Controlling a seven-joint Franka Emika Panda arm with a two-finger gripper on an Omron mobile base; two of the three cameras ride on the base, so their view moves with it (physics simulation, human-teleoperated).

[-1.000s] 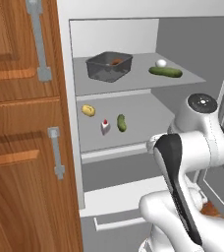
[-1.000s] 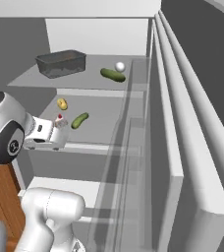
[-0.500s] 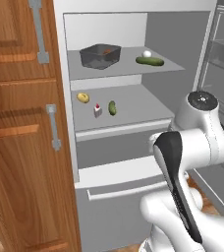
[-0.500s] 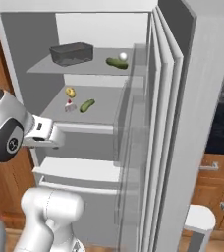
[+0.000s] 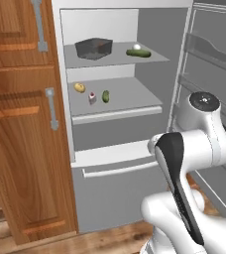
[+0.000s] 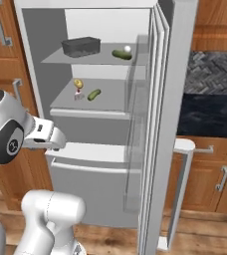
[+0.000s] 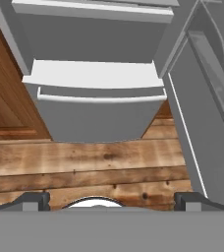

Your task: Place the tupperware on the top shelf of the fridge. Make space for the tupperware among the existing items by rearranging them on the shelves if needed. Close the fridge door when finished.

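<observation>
One thing was left undone, by my read: the tupperware already sat on the top shelf of the fridge, left side, with the cucumber and the white egg well apart from it on the right. Lemon, small carton and pickle were on the shelf below. So the coming move looked like closing the fridge door, which stood swung wide open on the right.

Key relation: the gripper was low, pointing down at the wood floor in front of the lower drawer, jaws spread fully apart, holding nothing. The door panel lay to the arm's right, its edge running vertically, inner bins facing the arm. Judged that the hand needed to get around behind the door's outer face to push it leftward toward the cabinet.
</observation>
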